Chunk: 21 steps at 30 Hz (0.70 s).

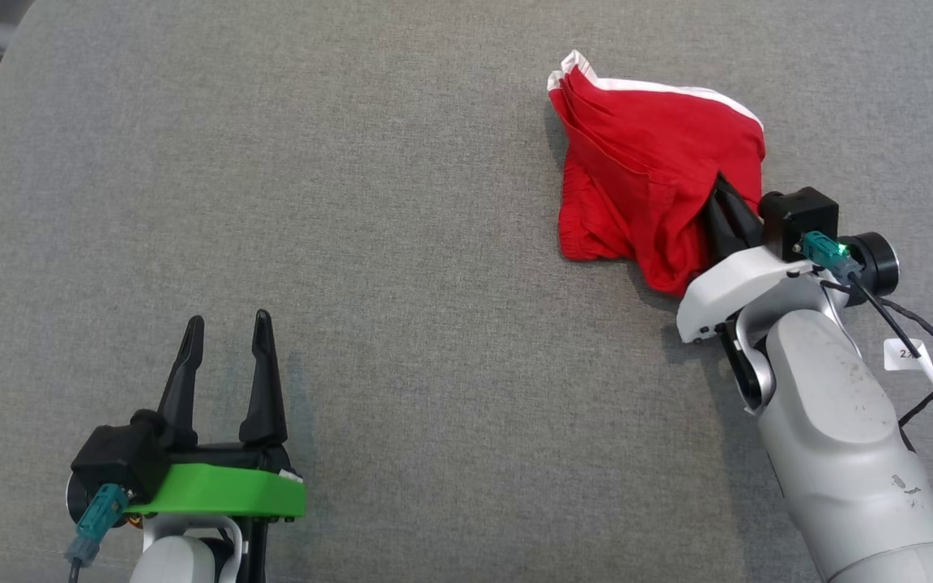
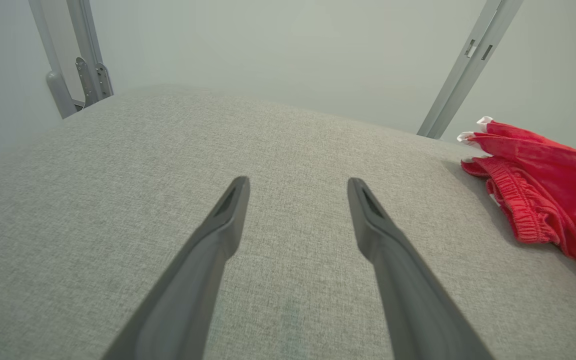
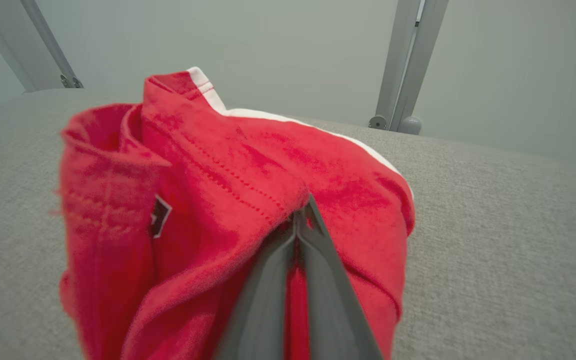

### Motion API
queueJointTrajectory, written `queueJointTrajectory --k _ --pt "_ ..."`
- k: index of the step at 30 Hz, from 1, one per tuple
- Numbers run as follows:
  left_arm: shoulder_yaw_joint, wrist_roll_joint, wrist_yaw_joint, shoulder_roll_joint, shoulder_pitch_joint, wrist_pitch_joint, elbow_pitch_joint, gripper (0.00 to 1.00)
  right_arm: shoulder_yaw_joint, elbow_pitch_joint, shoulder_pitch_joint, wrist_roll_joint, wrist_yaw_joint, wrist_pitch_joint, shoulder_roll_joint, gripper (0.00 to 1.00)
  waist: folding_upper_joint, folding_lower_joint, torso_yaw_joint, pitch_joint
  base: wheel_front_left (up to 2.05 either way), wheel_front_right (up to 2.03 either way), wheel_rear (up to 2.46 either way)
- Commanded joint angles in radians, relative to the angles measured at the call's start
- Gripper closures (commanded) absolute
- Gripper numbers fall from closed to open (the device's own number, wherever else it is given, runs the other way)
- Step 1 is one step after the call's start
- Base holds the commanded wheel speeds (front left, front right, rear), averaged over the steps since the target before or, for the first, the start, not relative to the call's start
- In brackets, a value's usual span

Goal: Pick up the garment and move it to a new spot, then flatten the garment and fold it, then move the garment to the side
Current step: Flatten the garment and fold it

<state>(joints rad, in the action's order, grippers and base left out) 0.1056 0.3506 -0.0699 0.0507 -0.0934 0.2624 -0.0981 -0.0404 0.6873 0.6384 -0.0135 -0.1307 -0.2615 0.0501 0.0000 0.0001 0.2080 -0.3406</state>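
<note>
A red garment (image 1: 645,174) with a white trim lies bunched at the far right of the grey padded surface (image 1: 402,243). My right gripper (image 1: 722,190) is shut on a fold of the garment (image 3: 248,200), the fingertips buried in the cloth (image 3: 300,212). In the left wrist view the garment (image 2: 543,195) shows at the right edge, its elastic waistband facing me. My left gripper (image 1: 227,328) stands open at the lower left, well apart from the garment, with nothing between its fingers (image 2: 228,210).
Grey metal frame posts (image 2: 468,65) rise behind the far edge of the surface, and another post (image 3: 408,65) stands beyond the garment. A black cable (image 1: 932,380) with a white tag hangs beside my right forearm. A wheel shows past the top left corner.
</note>
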Motion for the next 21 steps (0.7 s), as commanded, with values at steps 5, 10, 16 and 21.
queueJointTrajectory --k 5,10,16,21 --pt "0.006 0.003 0.014 0.001 -0.002 0.003 -0.008 0.0 -0.087 -0.002 -0.031 0.042 0.0 -0.005 0.001 1.0 0.0 -0.0001 0.017 0.018 0.0 0.0 0.0" --pt "0.017 0.013 0.021 0.001 0.012 0.003 -0.012 0.0 -0.195 0.017 -0.048 0.081 0.0 -0.005 0.002 1.0 0.0 -0.0001 0.04 0.04 0.0 0.0 0.0" --pt "0.025 0.026 0.034 0.001 0.027 0.003 -0.008 0.0 -0.304 0.069 -0.05 0.139 0.0 -0.004 0.003 1.0 0.0 -0.0001 0.057 0.058 0.0 0.0 0.0" --pt "0.003 0.034 0.038 0.001 0.055 0.003 0.003 0.0 -0.362 0.052 -0.06 0.183 0.0 -0.004 0.003 1.0 0.0 -0.0001 0.029 0.101 0.0 0.0 0.0"
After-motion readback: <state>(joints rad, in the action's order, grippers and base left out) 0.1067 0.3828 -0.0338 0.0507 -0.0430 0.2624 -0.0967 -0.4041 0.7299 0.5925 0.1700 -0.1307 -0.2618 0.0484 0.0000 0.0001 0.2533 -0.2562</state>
